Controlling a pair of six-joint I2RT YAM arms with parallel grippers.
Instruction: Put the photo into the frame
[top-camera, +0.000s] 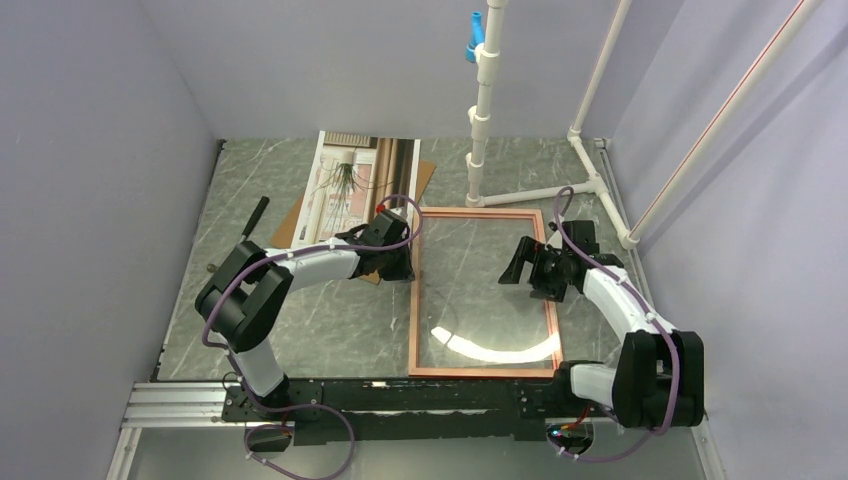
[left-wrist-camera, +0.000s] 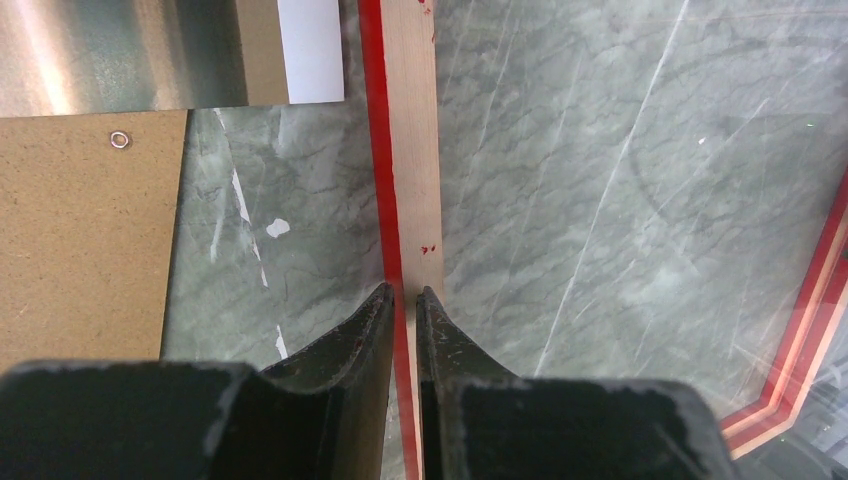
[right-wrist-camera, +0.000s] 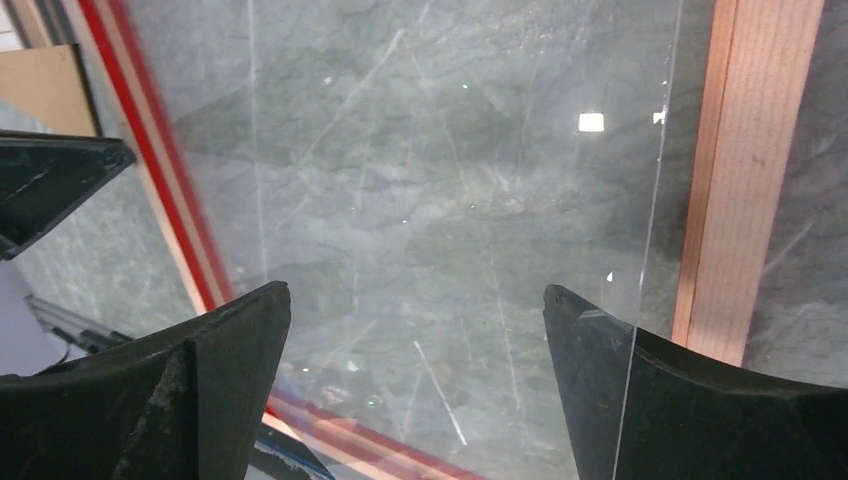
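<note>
- The left end effector (left-wrist-camera: 405, 300) is clenched on the left rail of the frame (top-camera: 413, 320). Its fingers (left-wrist-camera: 375, 325) pinch the thin wooden edge, probably to steady the frame or tip it up.
- The frame lies flat on the tabletop (top-camera: 300, 330) between the arms, copper-orange side up, so its back seems offered for loading.
- The right end effector (right-wrist-camera: 416, 292) hangs over the glass pane (top-camera: 480, 280) with jaws spread wide, grasping nothing — likely poised to take a rail.
- The photo (top-camera: 345, 185) rests picture-up at the back left on the brown backing board (left-wrist-camera: 80, 260), near the frame's far left corner — not yet inside it.
</note>
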